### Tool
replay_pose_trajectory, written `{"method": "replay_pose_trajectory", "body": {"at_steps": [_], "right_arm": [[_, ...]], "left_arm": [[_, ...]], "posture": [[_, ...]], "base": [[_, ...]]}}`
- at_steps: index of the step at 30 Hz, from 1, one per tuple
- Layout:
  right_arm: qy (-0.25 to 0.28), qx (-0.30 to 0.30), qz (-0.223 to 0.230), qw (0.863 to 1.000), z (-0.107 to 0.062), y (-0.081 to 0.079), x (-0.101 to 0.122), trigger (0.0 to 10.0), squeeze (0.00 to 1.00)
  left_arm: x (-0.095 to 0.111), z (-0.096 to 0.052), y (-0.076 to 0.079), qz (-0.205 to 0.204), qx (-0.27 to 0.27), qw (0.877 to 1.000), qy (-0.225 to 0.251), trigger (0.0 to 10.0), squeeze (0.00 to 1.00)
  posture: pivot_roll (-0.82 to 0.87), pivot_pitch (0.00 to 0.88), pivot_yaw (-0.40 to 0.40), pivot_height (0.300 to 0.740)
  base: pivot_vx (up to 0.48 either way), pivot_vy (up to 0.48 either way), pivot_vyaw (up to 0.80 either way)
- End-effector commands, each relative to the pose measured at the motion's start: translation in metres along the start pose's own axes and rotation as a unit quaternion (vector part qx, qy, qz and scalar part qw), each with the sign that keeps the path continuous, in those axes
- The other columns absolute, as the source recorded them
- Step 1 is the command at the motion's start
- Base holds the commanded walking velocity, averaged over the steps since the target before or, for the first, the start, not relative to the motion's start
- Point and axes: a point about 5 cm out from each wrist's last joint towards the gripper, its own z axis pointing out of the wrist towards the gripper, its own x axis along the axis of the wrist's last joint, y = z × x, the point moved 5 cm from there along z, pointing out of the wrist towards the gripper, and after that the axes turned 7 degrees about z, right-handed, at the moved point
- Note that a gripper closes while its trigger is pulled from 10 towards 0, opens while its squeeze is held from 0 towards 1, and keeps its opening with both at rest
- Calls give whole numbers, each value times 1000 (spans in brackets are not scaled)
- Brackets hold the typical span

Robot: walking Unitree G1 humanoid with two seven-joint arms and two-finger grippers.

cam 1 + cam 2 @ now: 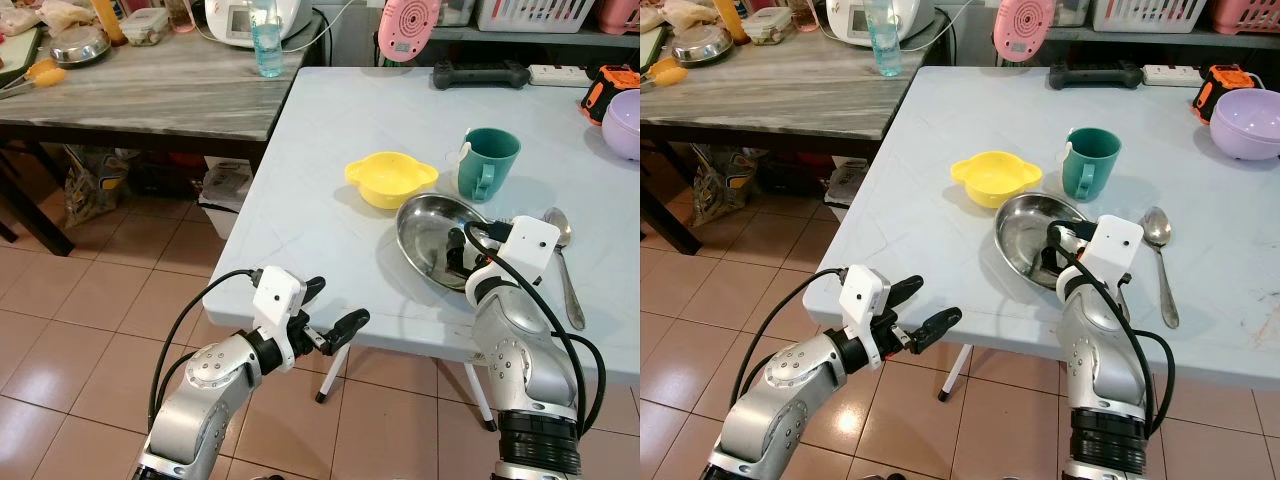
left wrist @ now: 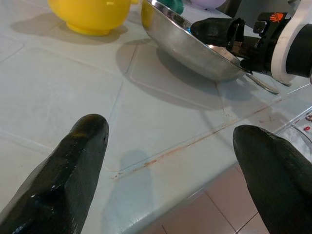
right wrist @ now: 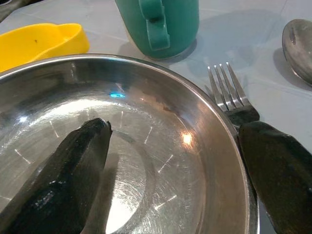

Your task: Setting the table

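A: Where's the plate?
B: The steel plate [image 1: 432, 240] sits right of centre in the left eye view, on the pale blue desk [image 1: 320, 160], near its front edge. The yellow bowl [image 1: 390, 178] is just to its upper left, the green mug [image 1: 487, 162] just above it.

A: And the right gripper [image 1: 466, 250]?
B: It sits at the plate's right rim. In the right wrist view one finger [image 3: 73, 170] is inside the plate, the other outside the rim, beside the fork [image 3: 229, 95]. So the jaws straddle the rim, set fairly wide; I cannot tell whether they touch the metal.

A: Cutlery?
B: The fork's tines peek out past the plate's edge, close to the mug. A spoon [image 1: 564, 262] lies right of the plate, handle pointing toward the bottom of the frame.

A: Left gripper [image 1: 333, 312]?
B: Lower centre, at the desk's front edge and just below it. Its jaws are wide apart and hold nothing; the left wrist view looks between both fingers [image 2: 63, 175] across the desk toward the bowl and plate.

A: Anything else?
B: A purple bowl [image 1: 622, 122] at the right edge, a power strip [image 1: 560, 74] at the back, and a grey marble desk [image 1: 150, 90] at upper left with a water bottle [image 1: 266, 38]
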Motion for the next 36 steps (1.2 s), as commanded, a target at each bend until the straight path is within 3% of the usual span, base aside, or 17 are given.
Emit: {"method": "replay_pose_trajectory", "body": {"at_steps": [1,14,23,27,31,32,34,36], "right_arm": [[-12,-21,-4,1000,0,8,-7,10000,0],[50,-8,-4,999,-3,2,23,10000,0],[44,-39,28,998,-6,13,17,10000,0],[51,-25,3,998,-7,8,23,10000,0],[12,-27,16,999,-5,9,4,10000,0],[8,-26,17,999,-5,9,2,7569,0],[-4,-31,8,999,-4,10,-4,353,0],[-16,-36,8,999,-3,10,-8,0,0]], "left_arm": [[1,-3,3,3,-1,1000,-1,10000,0],[-1,-5,7,3,-5,1000,-5,10000,0],[-1,-6,7,3,-8,1000,-9,10000,0],[-1,-6,5,3,-8,1000,-11,10000,0],[-2,-5,5,4,-11,1000,-15,10000,0],[-1,-4,5,5,-11,1000,-14,10000,0],[-1,-4,6,5,-12,1000,-14,10000,0],[-1,-4,5,6,-13,1000,-15,10000,0]], "posture": [[-107,131,53,740],[-113,136,55,740],[-107,132,56,740],[-107,132,57,740],[-104,131,62,740],[-105,132,62,740],[-106,133,65,740],[-105,134,65,740]], "base": [[0,0,0],[0,0,0],[0,0,0],[0,0,0],[0,0,0],[0,0,0],[0,0,0],[0,0,0]]}}
